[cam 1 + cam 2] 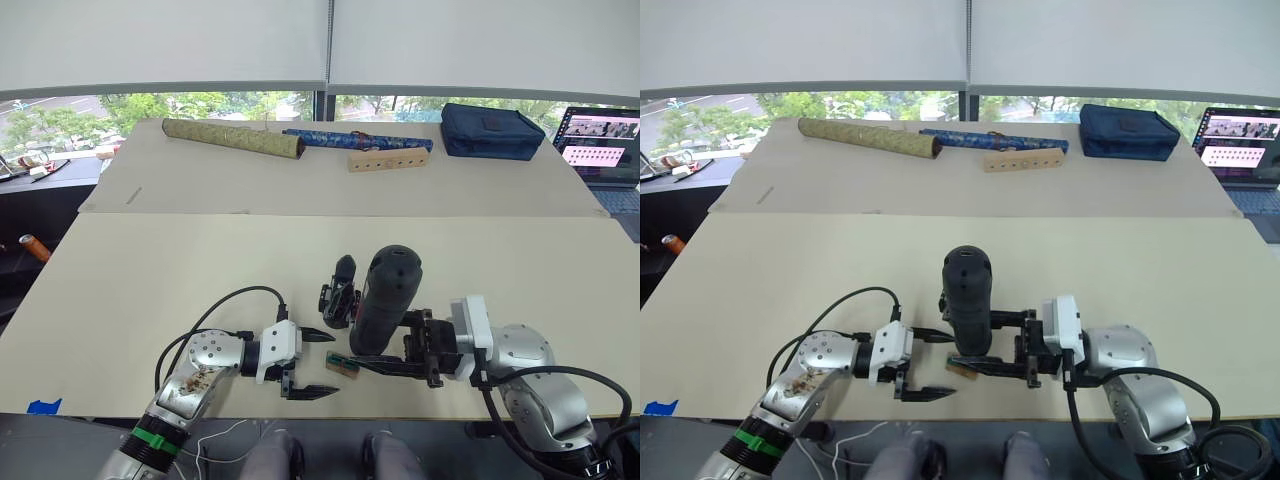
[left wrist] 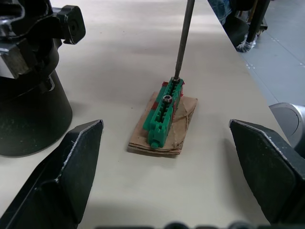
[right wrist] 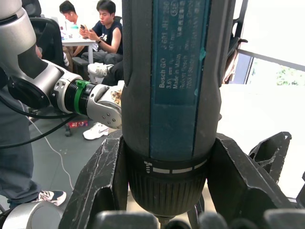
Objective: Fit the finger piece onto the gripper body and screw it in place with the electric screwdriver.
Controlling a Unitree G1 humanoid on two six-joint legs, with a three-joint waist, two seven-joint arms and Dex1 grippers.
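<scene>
Left eye view, from left: left gripper (image 1: 312, 363) spread wide, empty, beside wooden block (image 1: 345, 366); gripper body (image 1: 340, 291) just behind block; electric screwdriver (image 1: 386, 300) upright, bit on block, clamped by right gripper (image 1: 392, 357).

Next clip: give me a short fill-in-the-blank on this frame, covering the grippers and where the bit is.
1. The right gripper is shut on the electric ____.
2. The left gripper holds nothing; its fingers are ____.
3. The metal bit touches the ____-topped wooden block.
4. Beyond the block stands the black gripper ____.

Missing words: screwdriver; open; green; body
</scene>
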